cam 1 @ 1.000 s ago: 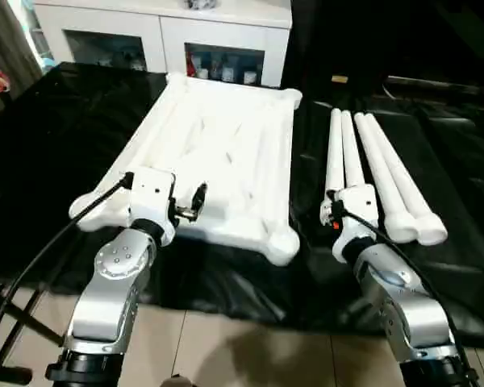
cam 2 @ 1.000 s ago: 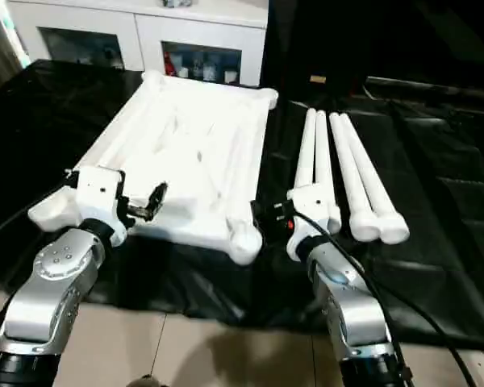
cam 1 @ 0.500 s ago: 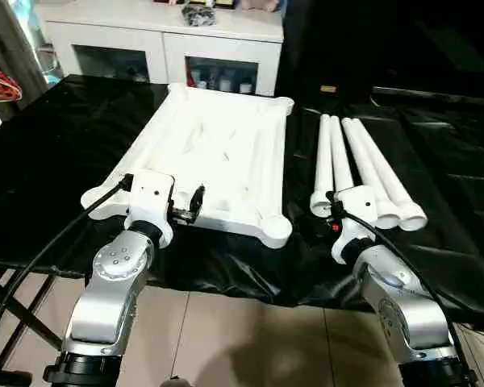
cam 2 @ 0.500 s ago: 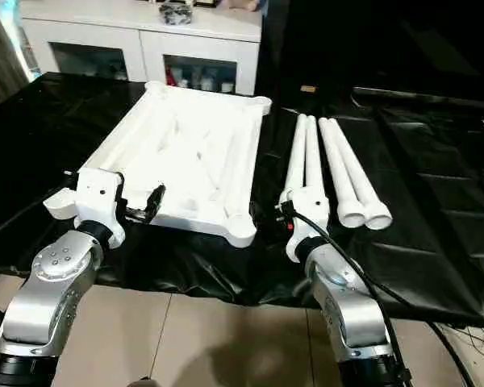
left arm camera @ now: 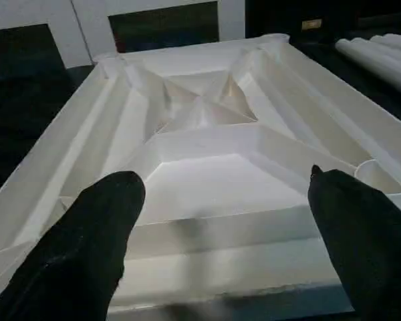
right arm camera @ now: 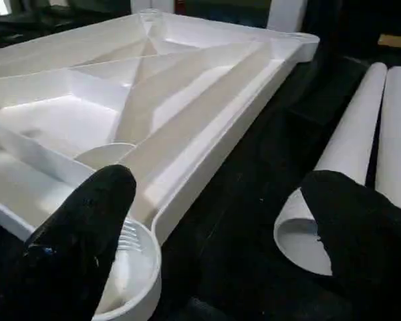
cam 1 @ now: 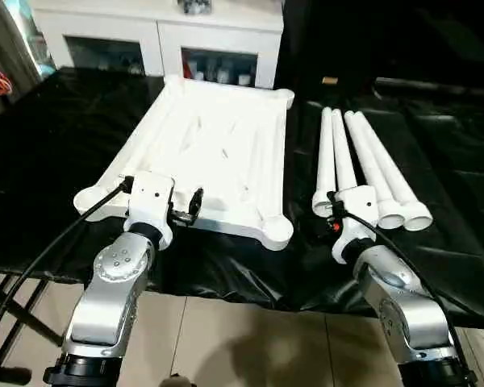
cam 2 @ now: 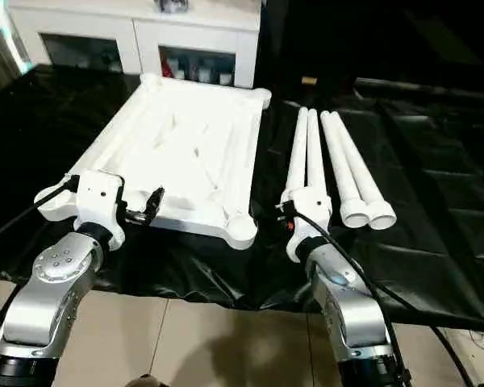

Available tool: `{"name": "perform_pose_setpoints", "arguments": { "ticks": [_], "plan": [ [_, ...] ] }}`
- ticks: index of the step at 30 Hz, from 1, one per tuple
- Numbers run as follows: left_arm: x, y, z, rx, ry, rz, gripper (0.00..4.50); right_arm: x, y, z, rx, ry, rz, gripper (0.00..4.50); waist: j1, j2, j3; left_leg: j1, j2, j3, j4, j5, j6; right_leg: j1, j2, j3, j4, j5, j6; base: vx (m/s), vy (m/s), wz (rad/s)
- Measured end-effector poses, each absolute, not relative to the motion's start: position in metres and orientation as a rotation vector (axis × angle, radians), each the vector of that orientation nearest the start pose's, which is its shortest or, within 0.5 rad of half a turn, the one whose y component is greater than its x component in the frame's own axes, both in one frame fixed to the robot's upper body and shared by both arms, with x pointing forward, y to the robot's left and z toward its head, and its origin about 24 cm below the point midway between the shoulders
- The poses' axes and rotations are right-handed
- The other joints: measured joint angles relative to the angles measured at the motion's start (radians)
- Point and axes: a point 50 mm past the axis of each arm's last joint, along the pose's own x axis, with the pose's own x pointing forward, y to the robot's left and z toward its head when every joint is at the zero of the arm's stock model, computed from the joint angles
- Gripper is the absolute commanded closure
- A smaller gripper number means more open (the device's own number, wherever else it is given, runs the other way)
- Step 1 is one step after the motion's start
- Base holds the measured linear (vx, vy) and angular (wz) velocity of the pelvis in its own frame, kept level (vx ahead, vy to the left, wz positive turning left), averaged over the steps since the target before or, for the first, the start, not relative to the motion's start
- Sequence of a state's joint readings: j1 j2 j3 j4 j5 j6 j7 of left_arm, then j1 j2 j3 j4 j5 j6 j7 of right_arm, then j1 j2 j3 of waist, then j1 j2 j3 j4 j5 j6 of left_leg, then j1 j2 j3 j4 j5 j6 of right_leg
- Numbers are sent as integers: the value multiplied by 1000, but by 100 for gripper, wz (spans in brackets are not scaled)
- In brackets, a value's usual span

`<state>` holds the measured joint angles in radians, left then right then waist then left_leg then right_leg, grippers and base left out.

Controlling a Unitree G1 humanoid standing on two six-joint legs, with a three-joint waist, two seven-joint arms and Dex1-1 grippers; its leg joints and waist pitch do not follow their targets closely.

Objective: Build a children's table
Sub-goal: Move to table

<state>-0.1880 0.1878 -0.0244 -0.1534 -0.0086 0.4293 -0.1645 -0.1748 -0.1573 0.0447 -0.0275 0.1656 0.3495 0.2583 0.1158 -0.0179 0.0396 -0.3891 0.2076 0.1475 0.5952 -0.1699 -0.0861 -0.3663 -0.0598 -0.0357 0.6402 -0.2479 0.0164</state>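
White tabletop underside up, four legs loose beside; both grippers wide, empty, apparently unmoved lately; assembly unstarted.

White ribbed table top, four white legs beside it, glossy black cover beneath, black fingers

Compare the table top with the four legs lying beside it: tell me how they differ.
The table top is one broad rectangular panel, lying underside up, ribs and round corner sockets showing; the legs are four long slim tubes with flared open ends. The top sits ahead of the left arm, the legs ahead of the right. Both are white plastic, resting unassembled on the black sheet.
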Motion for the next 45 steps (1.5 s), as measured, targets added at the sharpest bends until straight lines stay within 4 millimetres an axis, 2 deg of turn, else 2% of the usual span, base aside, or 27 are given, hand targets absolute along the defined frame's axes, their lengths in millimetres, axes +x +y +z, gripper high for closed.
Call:
{"name": "perform_pose_setpoints", "arguments": {
  "ticks": [9, 13, 15, 18, 27, 29, 30, 31, 34, 36, 37, 39, 40, 41, 42, 43, 44, 45],
  "plan": [
    [279, 160, 88, 189, 26, -178, 2, 281, -158, 64, 65, 101, 242, 0, 0, 1, 0, 2, 0, 0, -1, 0, 0, 1, 0, 0, 1, 2, 0, 0, 0, 0],
    [259, 176, 84, 141, -1, -130, 2, 257, -173, 61, 92, 72, 247, 0, 0, 3, 0, 2, 0, 0, -2, 0, 0, 1, 0, 1, -1, 1, 1, 0, 0, 0],
    [249, 181, 84, 114, -3, -127, 2, 252, -177, 59, 89, 81, 248, 0, -2, 3, 0, 2, 0, 0, -2, 0, 0, 0, 0, 1, -1, 1, 1, 0, 0, 0],
    [235, 178, 87, 71, -25, -145, 2, 247, -179, 60, 89, 83, 250, 0, -3, 4, 0, 3, 0, 0, -3, 0, 0, 1, 0, 1, -1, 1, 1, 0, 0, 0],
    [236, 177, 93, 109, -48, -140, 2, 246, -175, 67, 106, 59, 249, 0, -4, 3, 0, 6, 0, -1, -7, 0, -1, 1, 0, 1, -1, 1, 8, 0, 0, 0],
    [236, 176, 93, 107, -48, -141, 2, 246, -173, 66, 97, 68, 257, 0, -5, 4, 1, 13, 0, -1, -12, -1, 0, 6, 0, -1, -10, 1, 8, 0, 0, 0],
    [236, 176, 93, 106, -46, -140, 2, 246, -172, 66, 91, 71, 259, 0, -7, 4, 3, 23, 0, 0, -18, -1, 0, 12, 0, -3, -19, 1, 8, 0, 0, 0],
    [236, 176, 93, 104, -46, -140, 2, 246, -171, 65, 89, 73, 261, 0, -9, 4, 4, 39, -1, 1, -26, -4, 0, 28, 1, -6, -33, 0, 8, 0, 0, 0],
    [236, 176, 94, 95, -48, -140, 2, 250, -168, 70, 66, 63, 280, 0, -24, 8, 9, 75, -1, -1, -33, -21, -3, 70, 1, -16, -64, 0, 9, 46, 22, -10],
    [236, 176, 94, 95, -52, -142, 2, 251, -168, 71, 40, 64, 290, 0, -31, 6, 7, 85, -1, -3, -32, -30, -3, 82, -1, -20, -74, -1, 10, 82, 39, -18],
    [237, 174, 95, 94, -53, -150, 2, 251, -169, 70, 36, 72, 286, 0, -34, 7, 5, 73, -5, -18, -28, -38, 2, 105, -8, -42, -89, -3, 14, 104, 39, 4],
    [239, 169, 98, 88, -71, -166, 2, 251, -172, 68, 27, 84, 281, 0, -39, 5, 2, 55, -9, -35, -21, -45, 19, 119, -26, -88, -112, -4, 19, 116, 41, 20],
    [239, 168, 99, 85, -75, -167, 2, 251, -173, 66, 28, 90, 277, 0, -38, 6, 1, 44, -8, -37, -13, -43, 39, 134, -35, -115, -125, -7, 27, 156, 43, 58],
    [239, 169, 99, 86, -72, -164, 2, 252, -173, 65, 35, 93, 275, 0, -39, 10, -1, 53, -4, -30, -12, -45, 33, 143, -32, -113, -129, -13, 30, 156, 43, 58],
    [238, 172, 98, 90, -65, -153, 2, 253, -168, 66, 50, 91, 286, 0, -38, 4, -1, 66, -7, -30, -20, -52, 24, 139, -31, -102, -117, -27, 16, 191, -1, 51],
    [237, 177, 97, 98, -59, -133, 2, 257, -158, 69, 69, 74, 313, 0, -40, -1, -1, 80, -24, -31, -20, -66, 28, 127, -32, -76, -67, -57, -33, 238, -15, 21],
    [236, 182, 97, 111, -57, -123, 2, 259, -154, 72, 69, 62, 331, 0, -42, -10, -3, 93, -35, -35, -18, -79, 29, 98, -31, -60, 0, -69, -47, 238, -15, 21],
    [236, 183, 97, 113, -57, -119, 2, 259, -153, 73, 67, 59, 333, 0, -49, -13, -5, 106, -41, -39, -13, -93, 36, 66, -30, -53, 54, -72, -39, 234, -30, 4]
  ]
}}
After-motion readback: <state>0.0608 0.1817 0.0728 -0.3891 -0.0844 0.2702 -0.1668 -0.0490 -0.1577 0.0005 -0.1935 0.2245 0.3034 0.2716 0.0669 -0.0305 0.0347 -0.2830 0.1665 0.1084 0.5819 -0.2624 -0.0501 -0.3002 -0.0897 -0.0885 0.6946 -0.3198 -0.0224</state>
